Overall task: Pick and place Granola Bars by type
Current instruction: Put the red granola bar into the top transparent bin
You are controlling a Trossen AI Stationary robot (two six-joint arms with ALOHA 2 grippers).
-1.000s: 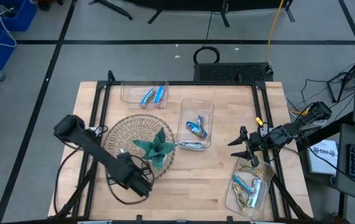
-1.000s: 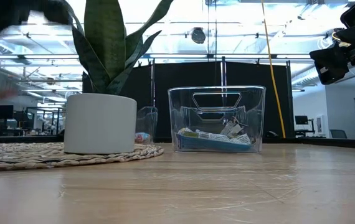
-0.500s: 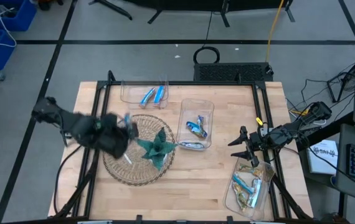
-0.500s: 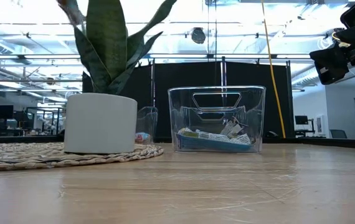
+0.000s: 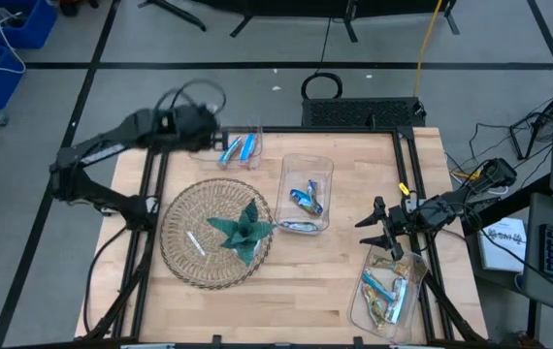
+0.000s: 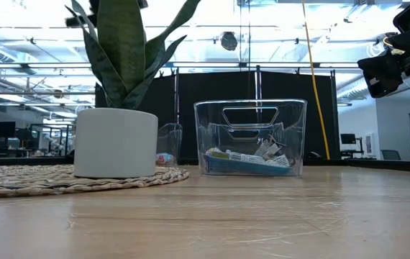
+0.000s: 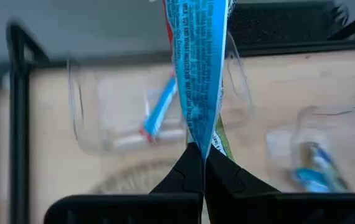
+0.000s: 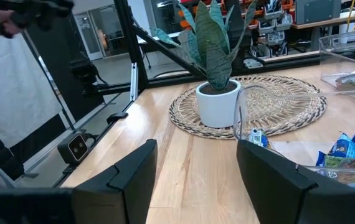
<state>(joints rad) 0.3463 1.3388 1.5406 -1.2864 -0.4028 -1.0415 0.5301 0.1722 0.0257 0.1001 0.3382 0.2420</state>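
Dangling from clenched left fingers [image 7: 197,163], a shiny blue bar [image 7: 197,68], seemingly red-edged.

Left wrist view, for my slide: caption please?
Left gripper shut on a blue granola bar above a clear bin.

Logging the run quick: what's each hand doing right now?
Left hand: closed, holding a blue bar.
Right hand: open, holding nothing.

Glossy blue bar wrapper [image 7: 196,74]; clear plastic bins [image 5: 308,189]; wooden table [image 5: 296,271].
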